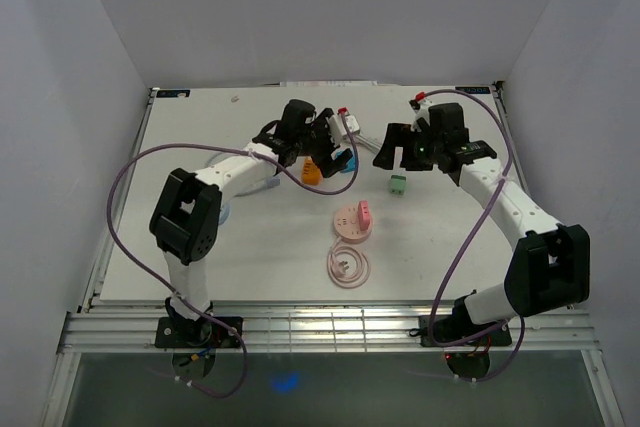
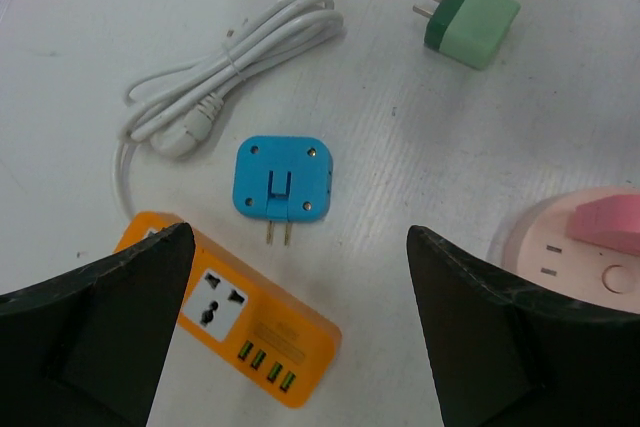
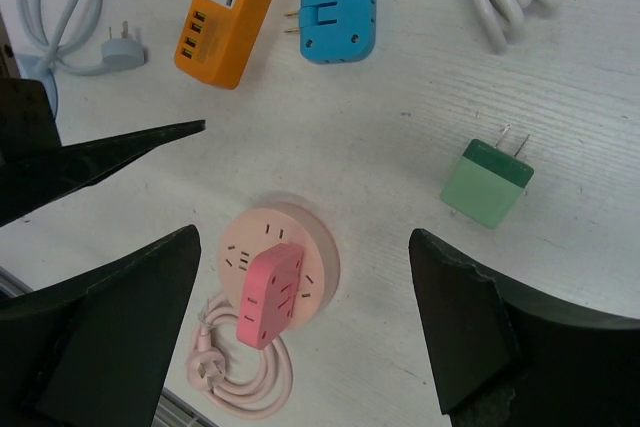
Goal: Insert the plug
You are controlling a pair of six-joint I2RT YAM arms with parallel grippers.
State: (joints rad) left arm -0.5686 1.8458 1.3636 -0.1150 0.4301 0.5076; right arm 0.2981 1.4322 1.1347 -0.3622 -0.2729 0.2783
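A lab: white walls [image 1: 330,7] boxing a table [image 1: 200,257].

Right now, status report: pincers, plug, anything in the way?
Left pincer and right pincer open, empty. Pink plug sits on round pink socket; blue plug, green plug loose. Nothing in the way.

Smooth plastic blue plug [image 2: 283,179] lies on a matt table [image 2: 100,7].

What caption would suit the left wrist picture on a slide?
Open left gripper hovers over a blue plug adapter beside an orange power strip.
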